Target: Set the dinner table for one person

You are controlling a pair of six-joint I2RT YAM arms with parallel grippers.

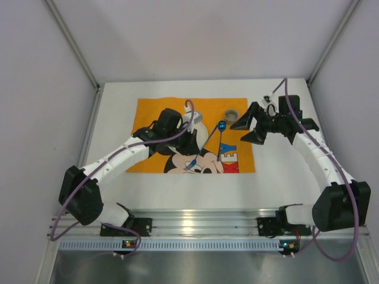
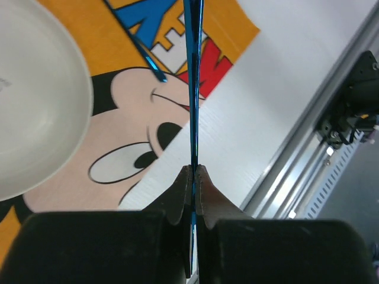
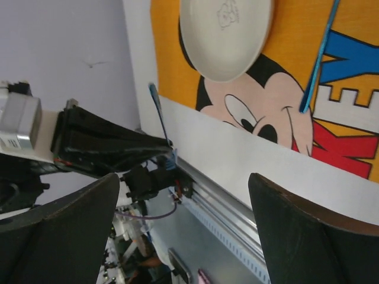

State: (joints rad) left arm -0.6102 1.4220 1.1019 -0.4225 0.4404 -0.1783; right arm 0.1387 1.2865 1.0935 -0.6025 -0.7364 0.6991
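The white dinner table (image 1: 284, 177) carries an orange Mickey Mouse mat (image 1: 151, 112). My left gripper (image 1: 197, 149) hangs over the mat, shut on the handle of a thin blue fork (image 1: 221, 125) that points away from it; the left wrist view shows the fingers (image 2: 185, 189) pinching the handle (image 2: 193, 89). A second blue utensil (image 1: 219, 151) lies on the mat by the letters, also seen in the left wrist view (image 2: 148, 56) and the right wrist view (image 3: 320, 59). A white plate (image 3: 225, 35) sits on the mat. My right gripper (image 1: 244, 131) is open, empty and raised over the mat's right edge.
A small round tan cup (image 1: 231, 113) stands at the mat's far right corner. The silver rail (image 1: 195, 222) runs along the table's near edge. Grey walls close in the left, back and right sides.
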